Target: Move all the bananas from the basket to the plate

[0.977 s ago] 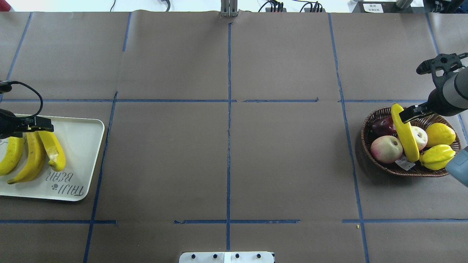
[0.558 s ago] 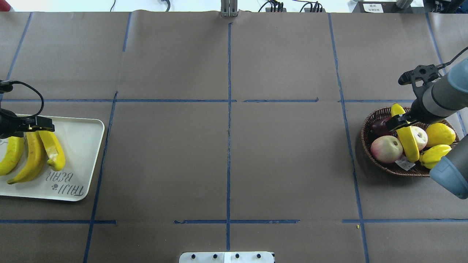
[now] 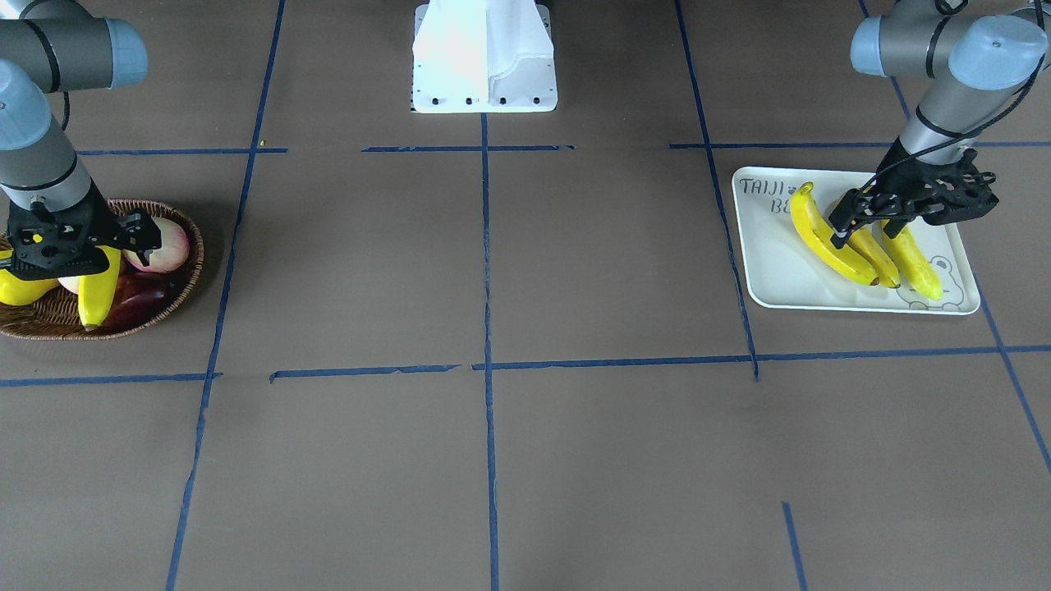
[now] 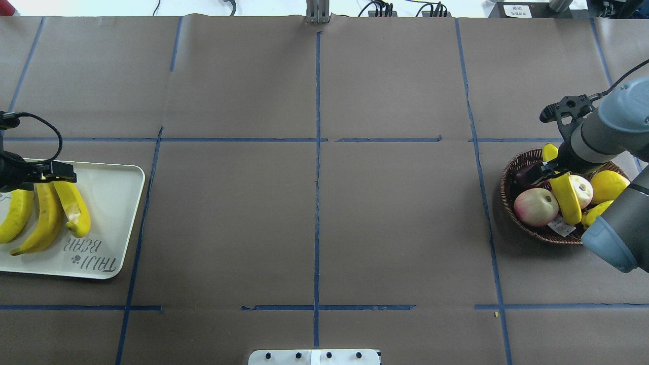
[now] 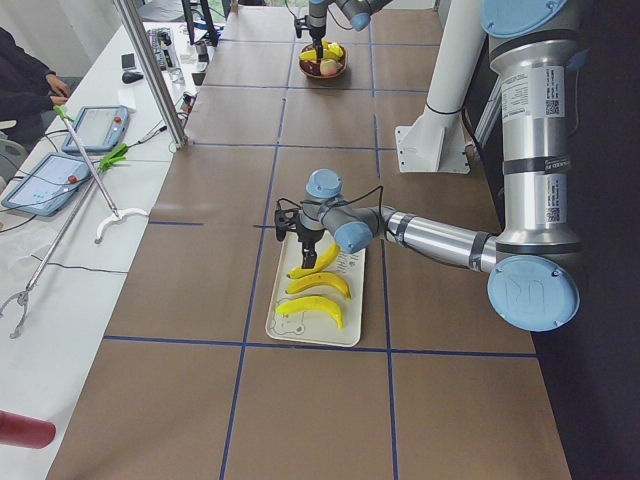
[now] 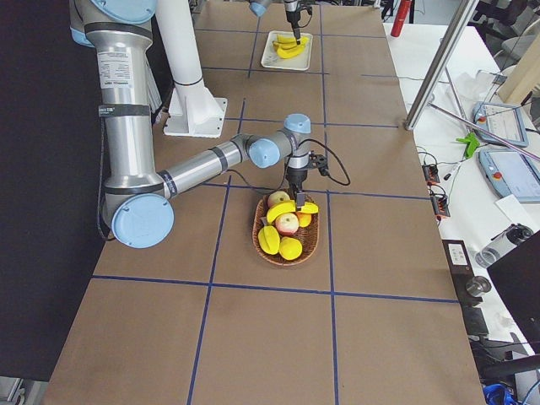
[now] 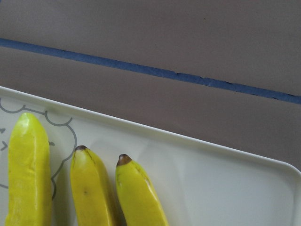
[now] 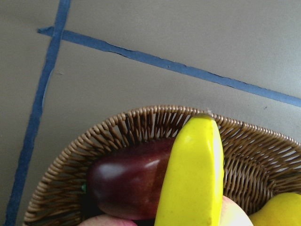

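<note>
Plate (image 4: pixel 115 203): three bananas (image 4: pixel 48 218); basket (image 4: pixel 537 233): one banana (image 4: pixel 565 200)

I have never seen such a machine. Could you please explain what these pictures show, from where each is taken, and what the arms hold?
This is one robot with two grey jointed arms, each ending in a black two-fingered pincer. Two pictures look down from above, two look from the table's ends, two come from cameras on the wrists. On the brown paper-covered table lie a white rimmed tray with three long yellow bananas and an oval brown wicker basket with one more yellow banana among other fruit. The left pincer hangs over the tray; the right pincer is at the basket's banana, which rests unlifted. Both pincers are open and hold nothing.
</note>
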Robot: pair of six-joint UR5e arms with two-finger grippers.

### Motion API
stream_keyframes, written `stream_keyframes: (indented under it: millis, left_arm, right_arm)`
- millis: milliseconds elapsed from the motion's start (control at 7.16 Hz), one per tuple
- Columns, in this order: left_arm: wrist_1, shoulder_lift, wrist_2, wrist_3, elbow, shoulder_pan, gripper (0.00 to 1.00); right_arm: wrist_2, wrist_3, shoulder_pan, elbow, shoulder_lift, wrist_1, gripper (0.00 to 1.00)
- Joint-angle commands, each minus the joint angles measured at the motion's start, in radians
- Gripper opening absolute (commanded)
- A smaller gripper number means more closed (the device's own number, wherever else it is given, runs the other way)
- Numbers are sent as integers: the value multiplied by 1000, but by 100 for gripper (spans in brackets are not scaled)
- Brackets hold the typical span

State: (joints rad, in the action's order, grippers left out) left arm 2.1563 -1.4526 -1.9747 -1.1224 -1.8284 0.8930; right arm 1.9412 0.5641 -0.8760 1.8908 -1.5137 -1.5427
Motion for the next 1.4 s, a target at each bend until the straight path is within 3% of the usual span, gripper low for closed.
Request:
stream_keyframes:
  millis: [0, 419, 977, 1117, 1256]
  left_arm:
    - [1, -2, 1, -1, 3, -2, 100]
    - [1, -2, 1, -4, 1, -2, 100]
    - [80, 0, 2, -10, 50, 0, 100]
    - [111, 0, 2, -10, 73, 0, 100]
    - [132, 0, 2, -10, 93, -2, 100]
  right_arm:
    - [-5, -3, -4, -1, -19, -1, 95]
    - [-21, -3, -4, 8, -65, 1, 92]
    - [-25, 8, -4, 65, -124, 1, 77]
    - [-25, 8, -6, 80, -132, 1, 53]
    - [-24, 8, -6, 82, -134, 1, 19]
